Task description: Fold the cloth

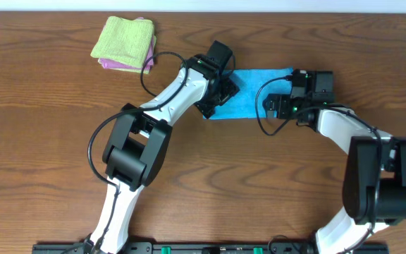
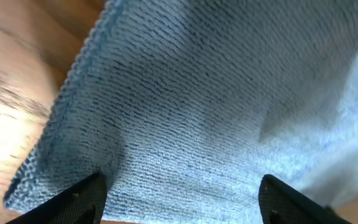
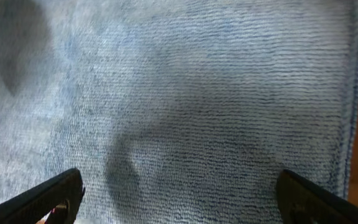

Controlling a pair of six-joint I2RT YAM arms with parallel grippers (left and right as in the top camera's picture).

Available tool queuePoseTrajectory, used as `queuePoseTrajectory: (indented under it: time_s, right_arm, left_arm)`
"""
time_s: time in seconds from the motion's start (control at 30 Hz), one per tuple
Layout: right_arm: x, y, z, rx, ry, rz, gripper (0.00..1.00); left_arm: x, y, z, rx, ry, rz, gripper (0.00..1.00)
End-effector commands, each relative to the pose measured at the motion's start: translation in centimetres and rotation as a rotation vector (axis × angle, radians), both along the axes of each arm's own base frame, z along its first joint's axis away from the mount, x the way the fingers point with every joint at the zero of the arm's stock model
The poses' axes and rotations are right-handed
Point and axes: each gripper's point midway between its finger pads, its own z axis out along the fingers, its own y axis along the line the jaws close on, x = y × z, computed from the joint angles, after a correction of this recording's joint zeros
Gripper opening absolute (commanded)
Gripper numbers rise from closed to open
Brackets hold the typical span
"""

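- The left gripper (image 1: 215, 95) stands over the left end of the cloth (image 1: 249, 95), and its jaws are wide apart.
- In the left wrist view its two dark fingers (image 2: 86, 196) are at the bottom corners of the picture. Blue cloth fills the space between them, and nothing is pinched.
- One finger is just beside the stitched edge of the cloth, and bare wood shows past that edge.
- The right gripper (image 1: 277, 104) stands over the right end of the cloth, with its jaws fully spread.
- In the right wrist view its fingers (image 3: 61, 193) are far from each other. The weave lies flat under them, and the hem runs down the right side.
- I cannot tell if any fingertip touches the fabric.
- The cloth lies on the table (image 1: 48, 141), near the far edge and right of the middle. It is a band, longer from left to right, and its two ends are hidden under the grippers.
- A green cloth (image 1: 123, 37) lies folded at the far left, well apart from the blue one.
- It rests on a pink cloth (image 1: 122, 65), of which only an edge shows.
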Motion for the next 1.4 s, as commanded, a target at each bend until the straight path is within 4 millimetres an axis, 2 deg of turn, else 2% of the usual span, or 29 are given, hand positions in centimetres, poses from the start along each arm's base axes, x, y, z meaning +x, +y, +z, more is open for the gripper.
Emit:
queuePoseTrajectory:
  time_s: [0.0,0.13,0.23,0.33,0.5,0.6,0.7,0.83,0.93,1.03,1.23,1.37]
  right_arm:
    - [-3.4,2.4,-2.6,0.055,0.149,0.015,0.99]
    - [-3.6,1.9,-3.1,-0.011,0.16,-0.003,0.99]
    - [-3.2,1.5,-2.6,-0.016,0.142,-0.013,0.99]
    - [-2.5,1.5,-0.8,-0.013,0.105,-0.015,0.99]
    - [-2.5,1.5,3.7,-0.008,0.04,-0.015,0.99]
    - [-3.0,0.7,4.5,-0.053,0.037,-0.028,0.99]
    - [-3.4,-0.1,4.4,-0.107,0.046,-0.028,0.99]
    - [-4.5,-3.1,3.2,-0.265,0.1,-0.088,0.99]
    - [-5.0,-4.0,1.9,-0.283,0.135,-0.087,0.99]
    - [-4.9,-5.1,1.5,-0.276,0.142,-0.111,0.99]
    - [-4.7,-5.9,1.1,-0.199,0.148,-0.137,0.99]
    - [-4.6,-5.3,-0.1,-0.122,0.167,-0.121,0.99]
  left_arm:
    - [0.8,2.1,-0.9,0.067,-0.016,0.024,0.79]
    - [1.3,3.4,-1.0,0.074,-0.006,0.049,0.79]
    - [1.6,4.1,-0.9,0.06,-0.004,0.029,0.79]
    - [1.7,3.7,-0.4,0.001,0.011,0.025,0.79]
    - [2.2,3.0,0.1,-0.036,-0.01,0.019,0.79]
    - [2.1,2.8,0.1,-0.046,-0.005,0.014,0.79]
    - [1.8,2.2,0.3,-0.079,0.008,0.002,0.79]
    - [1.3,1.6,0.4,-0.089,0.015,-0.013,0.79]
    - [1.0,1.0,0.2,-0.066,-0.011,-0.064,0.8]
    - [1.1,0.3,0.3,-0.049,-0.069,-0.147,0.8]
    - [1.2,0.0,-0.1,0.0,-0.123,-0.229,0.8]
    - [1.3,0.7,-0.4,0.047,-0.143,-0.266,0.8]
